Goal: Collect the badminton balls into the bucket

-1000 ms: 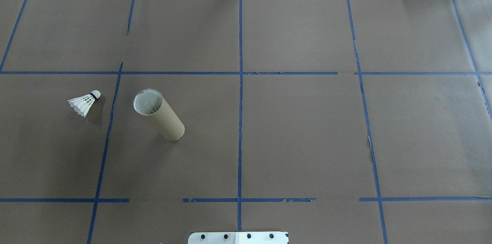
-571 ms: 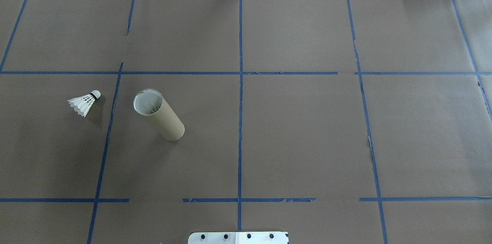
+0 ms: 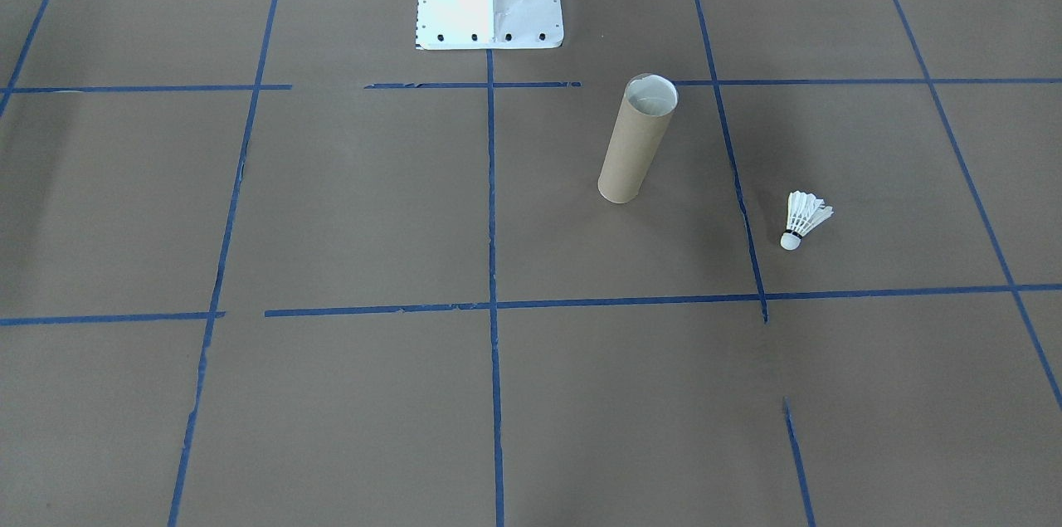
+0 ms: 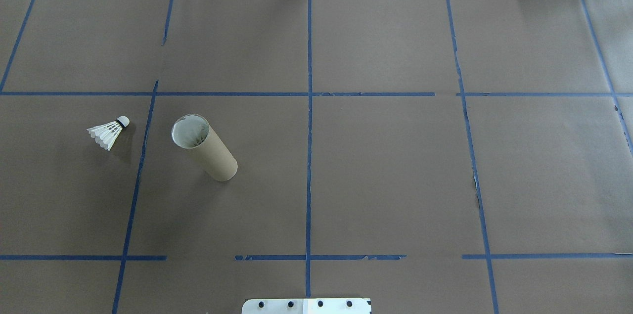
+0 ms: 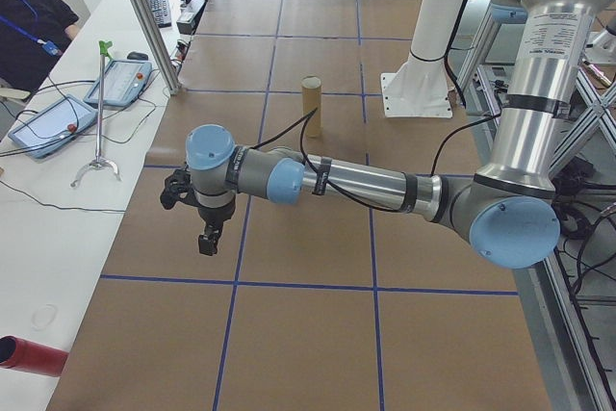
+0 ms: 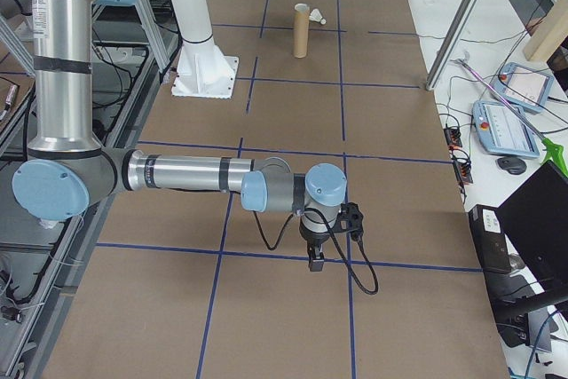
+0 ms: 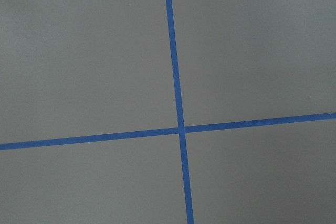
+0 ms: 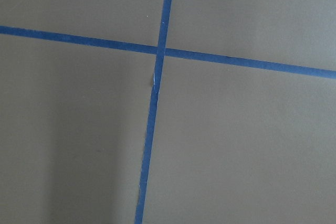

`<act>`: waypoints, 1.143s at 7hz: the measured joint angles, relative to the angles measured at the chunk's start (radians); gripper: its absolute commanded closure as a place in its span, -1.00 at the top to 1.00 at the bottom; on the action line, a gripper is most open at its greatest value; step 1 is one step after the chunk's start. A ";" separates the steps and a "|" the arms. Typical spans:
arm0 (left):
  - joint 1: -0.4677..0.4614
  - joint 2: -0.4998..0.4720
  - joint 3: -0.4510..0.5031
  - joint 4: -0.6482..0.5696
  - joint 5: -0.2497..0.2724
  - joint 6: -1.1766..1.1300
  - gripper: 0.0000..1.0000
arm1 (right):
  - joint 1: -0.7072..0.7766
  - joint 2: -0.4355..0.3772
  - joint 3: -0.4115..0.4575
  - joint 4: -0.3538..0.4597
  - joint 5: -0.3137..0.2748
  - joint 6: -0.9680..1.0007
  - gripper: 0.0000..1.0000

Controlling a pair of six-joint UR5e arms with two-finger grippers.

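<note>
The shuttlecock [image 4: 110, 132], light with crushable feathers and best pinched at its cork, lies near the table's left edge beside the upright tube [image 4: 203, 148]; whether either gripper's jaws are apart cannot be told.

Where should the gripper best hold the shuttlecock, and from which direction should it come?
Probably from above, closing on the dark band just behind the cork tip. The shuttlecock lies on its side on the table, apart from the tube; its feather skirt looks fragile.

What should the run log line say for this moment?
shuttlecock: on table, outside tube | cardboard tube: upright, open top | left gripper: state unclear | right gripper: state unclear | collection: not started
</note>
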 measured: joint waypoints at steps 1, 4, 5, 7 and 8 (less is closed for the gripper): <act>0.001 -0.005 0.007 -0.067 0.003 -0.060 1.00 | 0.000 0.000 0.000 0.000 0.000 0.000 1.00; 0.167 0.054 0.033 -0.412 0.008 -0.411 1.00 | 0.000 0.000 0.000 0.000 0.000 0.000 1.00; 0.232 0.081 0.032 -0.509 0.012 -0.566 1.00 | 0.000 0.000 0.000 0.000 0.000 -0.001 1.00; 0.356 0.175 0.033 -0.859 0.058 -0.996 1.00 | 0.000 0.000 0.000 0.000 0.000 0.000 1.00; 0.421 0.221 0.033 -1.042 0.105 -1.245 1.00 | 0.000 0.000 0.000 0.000 0.000 0.000 1.00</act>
